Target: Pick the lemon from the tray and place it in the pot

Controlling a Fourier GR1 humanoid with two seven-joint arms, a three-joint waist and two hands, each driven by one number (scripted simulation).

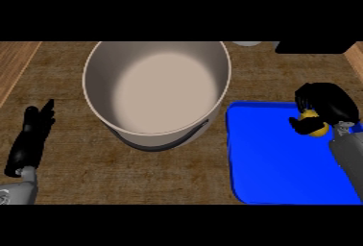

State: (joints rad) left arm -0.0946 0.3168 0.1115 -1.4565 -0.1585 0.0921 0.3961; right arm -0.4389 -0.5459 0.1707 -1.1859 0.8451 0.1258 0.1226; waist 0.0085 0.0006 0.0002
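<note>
Lemon point(314, 129): yellow fruit at the right-hand side of the blue tray point(284, 168), only partly visible beneath black fingers; whether it rests on the tray floor or has cleared it cannot be told from this view.

Handling: judged small, light and rounded, with a rind stiff enough to take a squeeze but smooth enough to roll or slip; the widest part of its middle looks the safest place to hold.

Right hand point(330, 108): over the tray's right edge, grey forearm coming in from the lower right, fingers and thumb curled round the lemon and hiding most of it.

Left hand point(32, 139): at the counter's left edge, fingers straight and pointing up the view, holding nothing, resting well apart from the pot.

Pot point(157, 86): large, pale and round, standing on the wooden counter point(177, 178) just left of the tray, its mouth wide and nothing seen inside.

Stage: the grasp appears made; the lift and the carry leftward over the pot's rim are not yet done.

Risk: the rounded fruit could squirm out if the hand tilts on the way across.
</note>
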